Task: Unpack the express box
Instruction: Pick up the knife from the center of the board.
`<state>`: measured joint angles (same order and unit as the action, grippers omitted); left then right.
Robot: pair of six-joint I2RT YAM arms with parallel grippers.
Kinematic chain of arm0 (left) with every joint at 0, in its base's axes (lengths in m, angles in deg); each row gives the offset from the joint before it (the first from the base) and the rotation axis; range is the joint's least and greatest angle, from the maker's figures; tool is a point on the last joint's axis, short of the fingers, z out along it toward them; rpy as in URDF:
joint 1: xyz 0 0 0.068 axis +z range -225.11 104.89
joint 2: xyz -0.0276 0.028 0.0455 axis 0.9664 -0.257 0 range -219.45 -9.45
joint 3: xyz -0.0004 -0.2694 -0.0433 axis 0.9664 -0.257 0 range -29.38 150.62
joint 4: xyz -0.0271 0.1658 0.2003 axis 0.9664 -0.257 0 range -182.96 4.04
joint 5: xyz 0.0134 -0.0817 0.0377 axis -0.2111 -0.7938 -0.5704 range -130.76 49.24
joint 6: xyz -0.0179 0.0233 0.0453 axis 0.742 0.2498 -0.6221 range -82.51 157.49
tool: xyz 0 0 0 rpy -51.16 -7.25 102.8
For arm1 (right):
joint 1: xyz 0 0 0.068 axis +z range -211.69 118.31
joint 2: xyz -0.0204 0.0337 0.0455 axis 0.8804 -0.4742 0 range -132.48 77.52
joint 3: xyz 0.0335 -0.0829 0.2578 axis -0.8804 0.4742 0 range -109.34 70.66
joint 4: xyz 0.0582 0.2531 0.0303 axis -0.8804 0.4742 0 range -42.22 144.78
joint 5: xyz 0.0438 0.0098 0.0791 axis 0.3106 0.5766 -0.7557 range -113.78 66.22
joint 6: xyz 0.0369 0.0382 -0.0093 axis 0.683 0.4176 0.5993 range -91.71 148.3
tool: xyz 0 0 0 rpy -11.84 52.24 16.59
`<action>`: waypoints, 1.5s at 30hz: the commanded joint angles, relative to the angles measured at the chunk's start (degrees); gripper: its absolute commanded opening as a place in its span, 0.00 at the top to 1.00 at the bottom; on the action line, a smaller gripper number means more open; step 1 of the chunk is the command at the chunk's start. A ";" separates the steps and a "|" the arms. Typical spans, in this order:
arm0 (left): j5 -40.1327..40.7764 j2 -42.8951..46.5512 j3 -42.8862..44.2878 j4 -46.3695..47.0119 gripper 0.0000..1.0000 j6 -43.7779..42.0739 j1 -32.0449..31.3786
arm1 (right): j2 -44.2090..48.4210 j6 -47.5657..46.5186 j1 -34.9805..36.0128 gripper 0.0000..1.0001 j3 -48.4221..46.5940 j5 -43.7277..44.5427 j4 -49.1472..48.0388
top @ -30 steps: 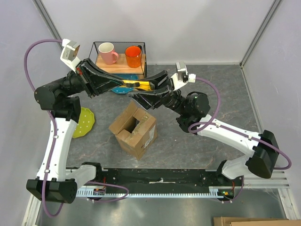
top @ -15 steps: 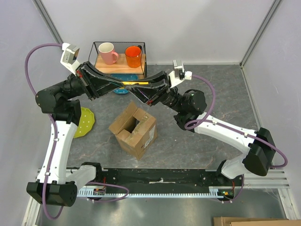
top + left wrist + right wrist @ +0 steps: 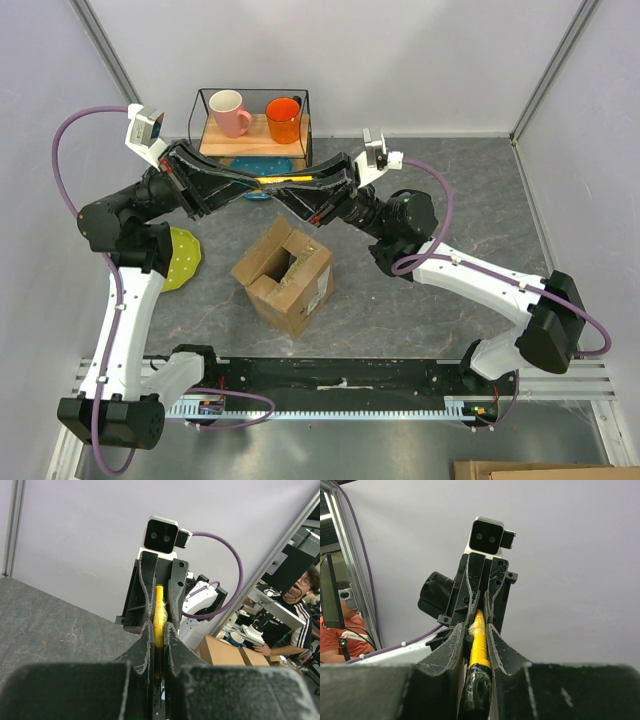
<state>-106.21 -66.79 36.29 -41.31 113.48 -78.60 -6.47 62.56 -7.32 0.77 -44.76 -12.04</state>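
Left gripper (image 3: 157, 630) and right gripper (image 3: 476, 630) meet nose to nose, both clamped on one slim, ridged yellow stick (image 3: 288, 180). The boxy brown cardboard express box (image 3: 285, 275) sits under them on the mottled grey table (image 3: 450, 200), top open.

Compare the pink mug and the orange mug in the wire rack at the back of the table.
Colour: the pink mug is pale pink outside, while the orange mug is bright orange.
Inside: the pink mug is white inside; the orange mug is orange inside as well.
Place: the pink mug stands at the left end of the wooden shelf, the orange mug to its right.
Both stand upright, mouths up, inside the wire rack.
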 commanded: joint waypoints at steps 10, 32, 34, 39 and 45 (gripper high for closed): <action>-5.30 3.90 -6.24 -1.58 0.98 1.18 -0.56 | 6.64 -6.93 -0.05 0.92 1.51 1.20 8.48; -8.08 4.88 -9.69 0.09 0.68 0.31 -0.47 | 5.14 -4.29 -0.75 1.00 -0.68 0.40 14.18; -11.70 3.82 -7.49 -2.26 0.63 -2.41 -0.56 | 6.11 -4.64 -1.72 1.00 -1.39 0.06 18.49; -21.37 2.15 -4.15 -14.23 0.59 -13.05 -0.38 | 8.92 -6.40 -3.65 1.00 -2.62 -1.18 25.26; -28.94 1.00 -1.60 -14.23 0.44 -13.14 -0.56 | 9.63 -8.16 -5.06 1.00 -4.90 -2.93 30.53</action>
<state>-122.34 -65.89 30.48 -54.30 103.75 -78.99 1.20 57.14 -10.93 -0.15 -47.05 14.70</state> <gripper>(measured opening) 0.511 0.208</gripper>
